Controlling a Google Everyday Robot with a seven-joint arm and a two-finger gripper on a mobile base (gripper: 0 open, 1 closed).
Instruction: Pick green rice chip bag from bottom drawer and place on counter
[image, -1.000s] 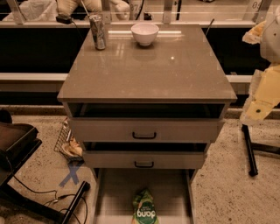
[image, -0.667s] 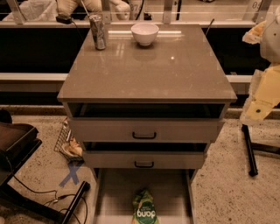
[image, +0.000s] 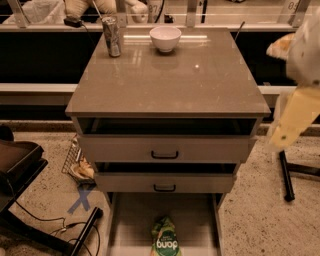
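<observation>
The green rice chip bag (image: 165, 239) lies on the floor of the bottom drawer (image: 131, 220), near its front edge, with its white lettering upside down to me. The drawer is pulled far out below two upper drawers with black handles. The counter (image: 170, 80) is the glossy grey-brown cabinet top. My gripper (image: 291, 121) hangs at the right edge of the view, to the right of the cabinet and higher than the counter top, well away from the bag.
A soda can (image: 112, 37) and a white bowl (image: 165, 38) stand at the back of the counter. A wire basket (image: 76, 162) and a dark chair base (image: 20, 170) sit left of the cabinet. A black stand leg (image: 285, 175) is on the right floor.
</observation>
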